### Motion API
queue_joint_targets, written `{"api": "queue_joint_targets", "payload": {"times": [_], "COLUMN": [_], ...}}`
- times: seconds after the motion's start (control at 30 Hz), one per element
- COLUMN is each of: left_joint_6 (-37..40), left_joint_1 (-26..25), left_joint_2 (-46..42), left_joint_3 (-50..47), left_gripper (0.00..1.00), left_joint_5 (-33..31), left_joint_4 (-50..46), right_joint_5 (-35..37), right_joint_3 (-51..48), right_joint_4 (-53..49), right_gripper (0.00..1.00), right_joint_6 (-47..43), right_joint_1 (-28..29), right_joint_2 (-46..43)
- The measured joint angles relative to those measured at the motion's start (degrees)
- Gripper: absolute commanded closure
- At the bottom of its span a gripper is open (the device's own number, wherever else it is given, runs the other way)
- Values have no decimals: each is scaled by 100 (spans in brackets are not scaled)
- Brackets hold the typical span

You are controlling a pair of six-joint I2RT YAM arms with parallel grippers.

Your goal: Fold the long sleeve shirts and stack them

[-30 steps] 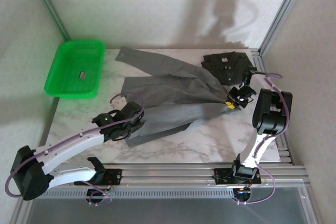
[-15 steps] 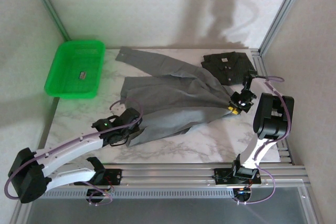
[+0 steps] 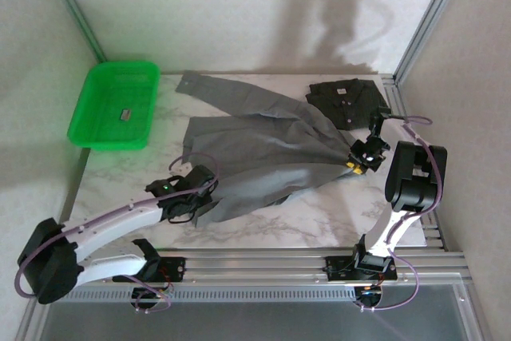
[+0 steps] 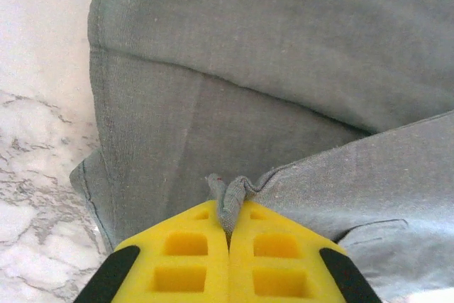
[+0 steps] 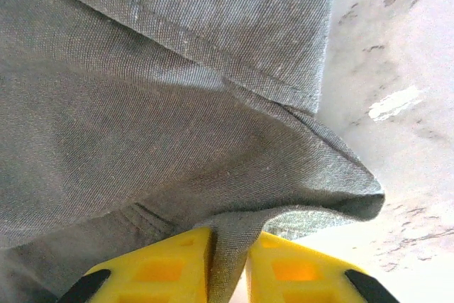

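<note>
The grey long sleeve shirt point(image 3: 263, 145) lies spread across the middle of the marble table, one sleeve reaching back left. My left gripper point(image 3: 204, 200) is shut on a bunched fold of its near-left hem point(image 4: 228, 200), which pokes up between the yellow fingers point(image 4: 184, 246). At the shirt's right end, my right gripper point(image 3: 352, 163) has a fold of the same grey cloth point(image 5: 142, 104) pinched between its narrowly parted yellow fingers point(image 5: 170, 264). The darker charcoal shirt point(image 3: 347, 100) lies folded at the back right, beyond the right gripper.
A green plastic tray point(image 3: 89, 117) sits at the back left with a small dark object point(image 3: 125, 114) inside. Bare marble point(image 3: 319, 209) shows along the near edge and near right. Metal frame posts stand at both back corners.
My left gripper has drawn the grey shirt's hem a little toward the near edge. The right gripper shifted slightly toward the near edge, its fingers easing a touch apart around the cloth.
</note>
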Motion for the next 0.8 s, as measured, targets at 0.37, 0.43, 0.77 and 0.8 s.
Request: {"api": "queue_joint_targets", "payload": {"times": [0.37, 0.43, 0.77, 0.8], "left_joint_6": [-192, -457, -1412, -1467], "left_joint_1": [210, 210, 42, 42], "left_joint_2": [306, -59, -1016, -960], "left_joint_3": [387, 590, -511, -625], "left_gripper": [1, 1, 8, 10], "left_joint_5": [-247, -173, 883, 946], "left_joint_4": [-498, -595, -179, -68], "right_joint_5": [601, 710, 179, 92], "right_joint_3": [-225, -262, -999, -1086], "right_joint_4": [-24, -17, 260, 295], "right_gripper": [28, 21, 43, 47], "right_joint_6": [24, 11, -299, -293], "right_joint_1": [0, 9, 380, 444], "right_joint_2": [-754, -1217, -2487, -2398]}}
